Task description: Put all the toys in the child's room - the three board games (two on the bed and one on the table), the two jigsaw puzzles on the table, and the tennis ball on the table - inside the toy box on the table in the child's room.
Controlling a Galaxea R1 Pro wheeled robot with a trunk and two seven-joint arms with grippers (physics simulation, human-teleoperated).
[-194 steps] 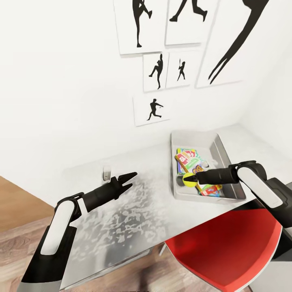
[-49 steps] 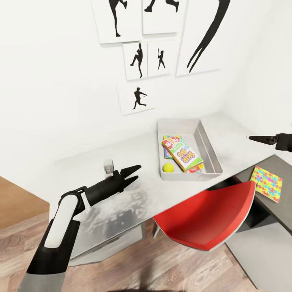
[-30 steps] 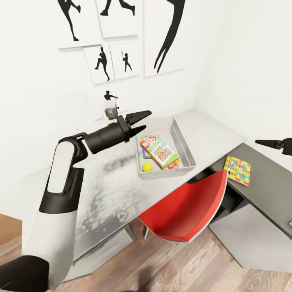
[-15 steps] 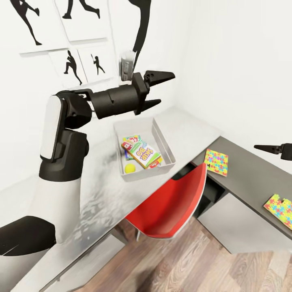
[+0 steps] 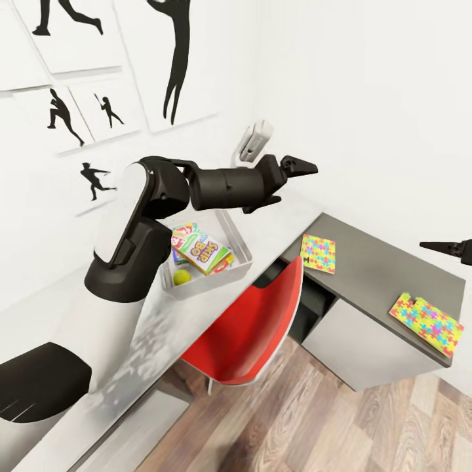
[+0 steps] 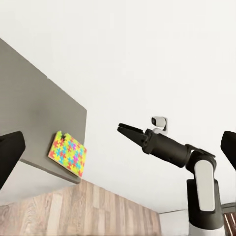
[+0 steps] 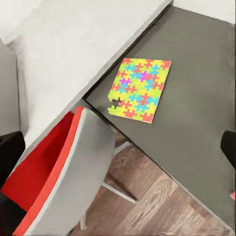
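Since earlier, both jigsaw puzzles (image 5: 318, 254) (image 5: 426, 320) have come into sight on the dark lower table (image 5: 373, 262), below the spread, empty left gripper (image 5: 288, 177) and right gripper (image 5: 446, 248). Thin, light sheets: pinch an overhanging edge.

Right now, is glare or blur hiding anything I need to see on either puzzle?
Head view: both jigsaw puzzles are sharp and evenly lit, though strongly skewed by the wide angle. Right wrist view: the near puzzle is crisp, no glare. Left wrist view: the other puzzle is small but clear.
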